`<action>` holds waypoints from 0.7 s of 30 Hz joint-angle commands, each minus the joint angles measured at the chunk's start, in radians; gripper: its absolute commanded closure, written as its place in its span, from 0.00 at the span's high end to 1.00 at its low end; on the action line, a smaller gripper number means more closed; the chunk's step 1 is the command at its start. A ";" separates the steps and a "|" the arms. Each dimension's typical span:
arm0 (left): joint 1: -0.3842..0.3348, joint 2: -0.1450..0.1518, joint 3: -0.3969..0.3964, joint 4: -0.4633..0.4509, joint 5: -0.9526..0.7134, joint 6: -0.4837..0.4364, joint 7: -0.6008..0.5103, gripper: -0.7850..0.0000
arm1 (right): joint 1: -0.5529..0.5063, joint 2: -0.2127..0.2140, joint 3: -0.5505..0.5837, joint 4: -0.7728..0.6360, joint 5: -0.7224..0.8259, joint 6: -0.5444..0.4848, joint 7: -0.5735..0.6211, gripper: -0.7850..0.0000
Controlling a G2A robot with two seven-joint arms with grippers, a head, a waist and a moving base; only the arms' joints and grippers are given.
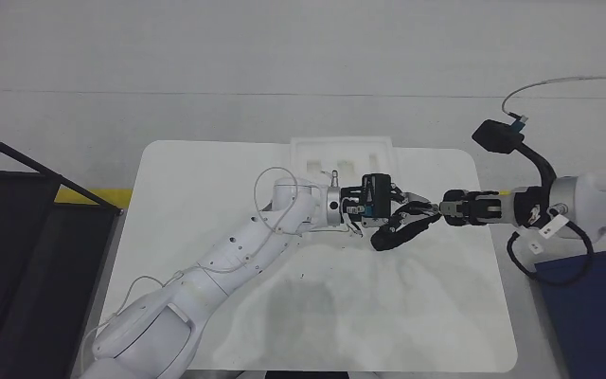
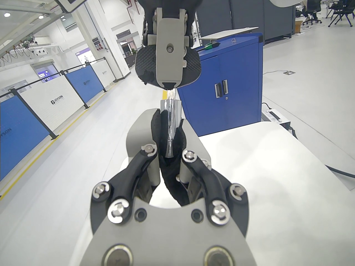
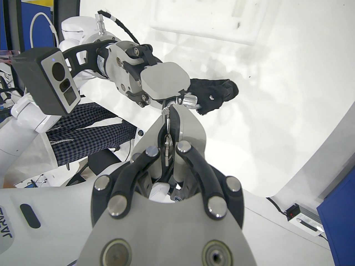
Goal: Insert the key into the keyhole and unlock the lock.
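Observation:
The lock is a chrome cylinder (image 2: 172, 123) with a black fabric-covered loop (image 3: 215, 94) that hangs down over the table (image 1: 393, 232). My left gripper (image 2: 168, 128) is shut on the cylinder and holds it above the table's right half (image 1: 409, 203). Facing it, my right gripper (image 3: 169, 117) is shut on a small silver key (image 3: 167, 139). The two grippers meet tip to tip (image 1: 440, 206). In the left wrist view the key's blade (image 2: 170, 94) reaches the cylinder's end face. How deep it sits I cannot tell.
A white foam tray (image 1: 346, 156) with recesses lies at the table's far edge. The white table (image 1: 237, 218) spreads below both arms. A blue cabinet (image 2: 230, 89) stands beyond the table's right side, and a power unit (image 3: 302, 217) lies on the floor there.

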 commanded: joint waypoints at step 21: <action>0.018 -0.012 -0.035 0.029 -0.080 -0.047 -0.001 0.00 | 0.022 -0.009 0.011 0.041 0.140 -0.163 -0.107 1.00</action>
